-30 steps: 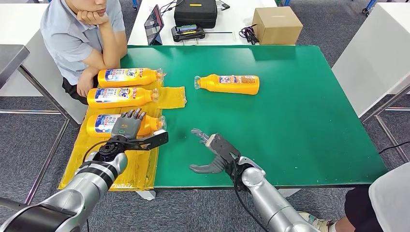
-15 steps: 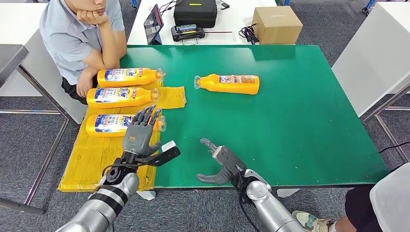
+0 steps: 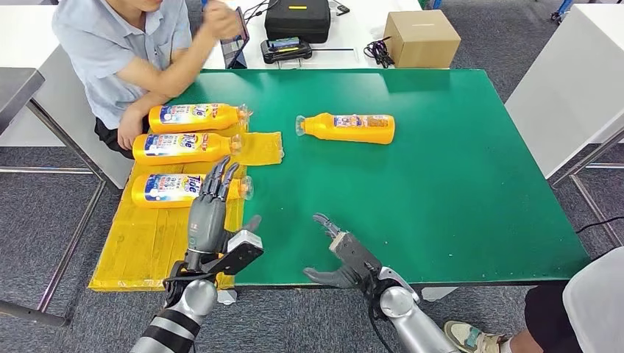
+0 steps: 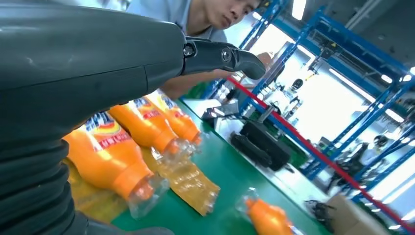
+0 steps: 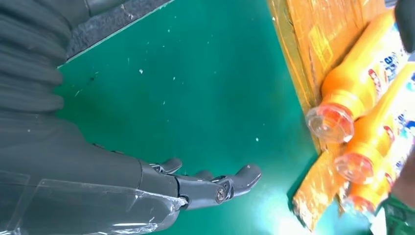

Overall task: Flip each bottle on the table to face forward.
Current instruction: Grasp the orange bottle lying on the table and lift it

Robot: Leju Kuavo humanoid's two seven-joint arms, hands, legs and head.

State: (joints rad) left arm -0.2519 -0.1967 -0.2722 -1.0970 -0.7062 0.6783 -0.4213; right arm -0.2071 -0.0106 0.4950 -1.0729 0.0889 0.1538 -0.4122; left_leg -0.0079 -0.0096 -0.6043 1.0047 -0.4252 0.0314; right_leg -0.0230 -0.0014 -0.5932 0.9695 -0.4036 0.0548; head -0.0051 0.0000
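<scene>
- Left hand (image 3: 210, 213) hangs above the near edge with fingers straight and spread, holding nothing; its tips reach over the near bottle (image 3: 173, 187).
- Right hand (image 3: 344, 257) is open too, palm up, at the tabletop (image 3: 456, 191) edge.
- Three bottles lie on the yellow sheet (image 3: 147, 246) with blue labels up, probably done.
- The lone bottle (image 3: 346, 127) lies well apart, likely left to flip.

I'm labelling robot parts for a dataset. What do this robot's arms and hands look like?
Both arms are silver metal tubes with black banded wrist joints and thin black cables. The left hand and the right hand are dark grey with slim jointed fingers. The wrist views show a grey ribbed cover behind each palm.
</scene>
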